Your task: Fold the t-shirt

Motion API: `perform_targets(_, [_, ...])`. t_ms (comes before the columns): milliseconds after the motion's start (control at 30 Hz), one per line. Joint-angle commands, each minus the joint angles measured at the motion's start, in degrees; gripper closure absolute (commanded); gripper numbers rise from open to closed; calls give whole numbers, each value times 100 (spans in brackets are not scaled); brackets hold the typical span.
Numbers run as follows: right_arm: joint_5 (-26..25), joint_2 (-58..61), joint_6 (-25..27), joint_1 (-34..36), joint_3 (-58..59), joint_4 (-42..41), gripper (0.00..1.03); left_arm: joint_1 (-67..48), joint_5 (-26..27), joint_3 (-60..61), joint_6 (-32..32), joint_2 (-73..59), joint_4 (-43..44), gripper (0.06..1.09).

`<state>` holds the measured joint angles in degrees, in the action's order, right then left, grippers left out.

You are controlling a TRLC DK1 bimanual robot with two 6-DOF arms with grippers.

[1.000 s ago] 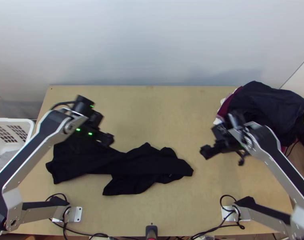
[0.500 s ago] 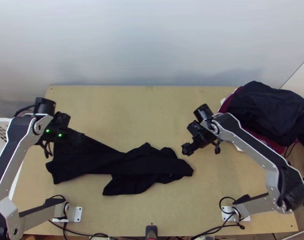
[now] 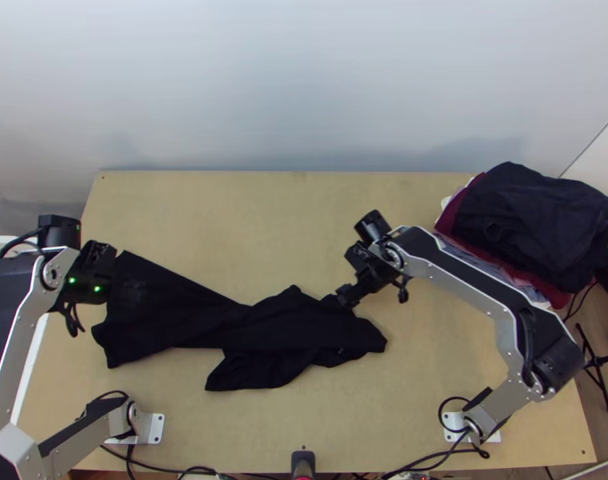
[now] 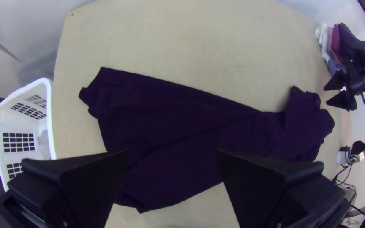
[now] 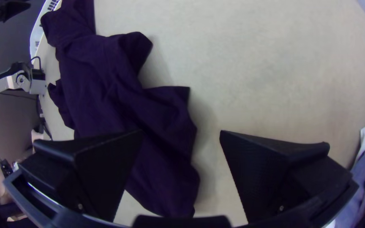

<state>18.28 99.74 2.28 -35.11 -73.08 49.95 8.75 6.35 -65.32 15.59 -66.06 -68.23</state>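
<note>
Dark t-shirt (image 3: 264,336) rumpled across a wooden table (image 3: 272,216), pale wall (image 3: 304,80) behind.
Left gripper (image 3: 136,294) and right gripper (image 3: 346,298), fingers spread, over it; basket (image 4: 51,122) left, clothes pile (image 3: 536,224) far right.

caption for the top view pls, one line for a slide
Black t-shirt lies bunched on the table, right arm's claw above one end

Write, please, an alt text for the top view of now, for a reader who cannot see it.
A black t-shirt lies bunched and unevenly spread on a light wooden table. The left gripper is over its left end, the right gripper near its right end; a clothes pile sits far right.
</note>
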Motion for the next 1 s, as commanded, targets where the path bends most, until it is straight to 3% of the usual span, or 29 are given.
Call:
perform_targets(0, [9,397,-149,-277,-242,-346,25,311,-64,169,357,296,-235,11])
perform_targets(133, [9,564,-158,-338,-251,-390,26,469,-178,257,691,401,-296,11])
perform_targets(233, [9,599,-167,-356,-128,-522,38,513,-257,274,884,445,-323,11])
perform_targets(433, [9,599,-184,-356,31,-557,40,601,-257,336,1086,445,-349,11])
perform_targets(600, [9,599,-193,-356,162,-821,59,601,-257,388,1323,419,-393,11])
perform_targets(700, [0,590,-184,-365,224,-1005,79,592,-283,388,1631,401,-481,11])
perform_targets(833, [0,590,-149,-356,224,-1146,97,610,-450,432,2141,357,-525,11])
perform_targets(967, [0,572,-132,-356,171,-1181,100,645,-723,511,2554,252,-393,11])
